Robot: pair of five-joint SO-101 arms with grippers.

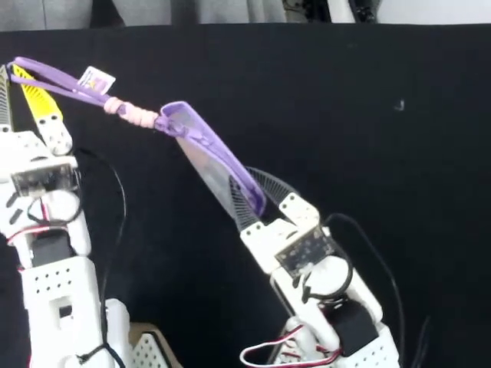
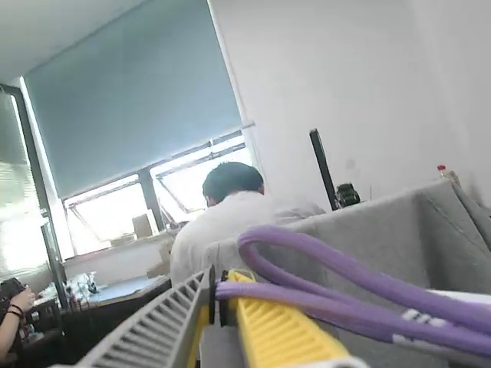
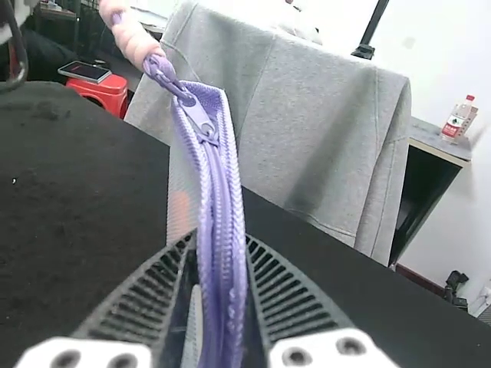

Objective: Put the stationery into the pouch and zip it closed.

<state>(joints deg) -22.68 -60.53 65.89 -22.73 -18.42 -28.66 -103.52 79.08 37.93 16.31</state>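
Observation:
A purple pouch (image 1: pixel 211 157) with a clear side hangs in the air over the black table, stretched between the two arms. My right gripper (image 1: pixel 257 208) is shut on its lower end; the right wrist view shows the zipper edge (image 3: pixel 219 199) pinched between the ribbed fingers (image 3: pixel 288 295), with the slider (image 3: pixel 198 119) at the far end of the zip. A pink knotted pull (image 1: pixel 132 113) joins the pouch to a purple cord loop (image 1: pixel 54 79). My left gripper (image 1: pixel 19 84) at the far left is shut on that cord (image 2: pixel 337 295) beside its yellow finger (image 2: pixel 280 333).
The black table (image 1: pixel 368 115) stretches wide to the right and back. A small white tag (image 1: pixel 97 79) hangs on the cord. A grey cloth-covered chair (image 3: pixel 307 130) stands behind the table. A cardboard piece (image 1: pixel 146 345) lies between the arm bases.

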